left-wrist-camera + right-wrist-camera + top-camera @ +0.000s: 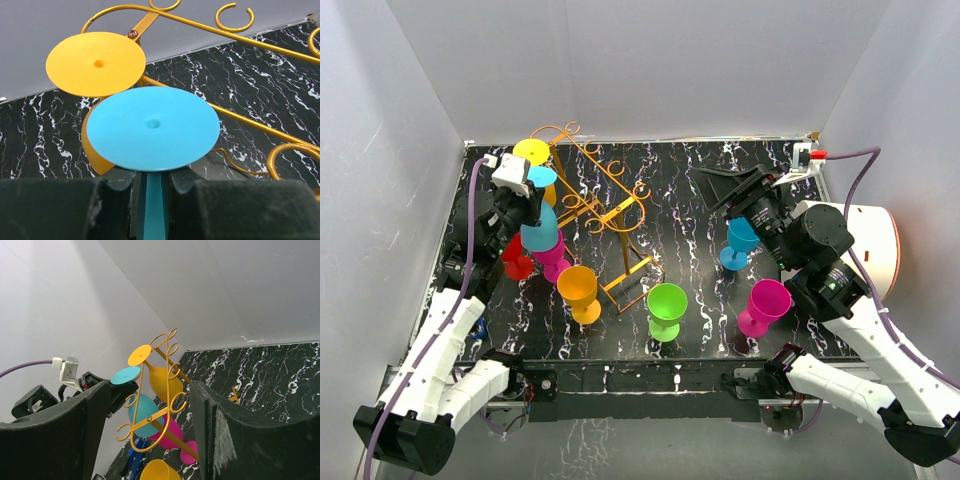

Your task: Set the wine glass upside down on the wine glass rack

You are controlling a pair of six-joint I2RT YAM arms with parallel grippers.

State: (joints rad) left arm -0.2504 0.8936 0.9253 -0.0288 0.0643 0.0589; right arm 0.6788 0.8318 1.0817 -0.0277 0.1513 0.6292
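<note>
My left gripper is shut on the stem of a teal wine glass, held upside down with its round foot on top. In the left wrist view the stem sits between my fingertips. The glass is at the left end of the golden wire rack, just beside a yellow glass that hangs upside down there. The two feet overlap in the left wrist view, with the yellow foot behind. My right gripper is open and empty, right of the rack, and looks at the rack.
Upright glasses stand on the black marbled table: red and magenta under the teal glass, orange, green, blue, and another magenta. White walls enclose the table.
</note>
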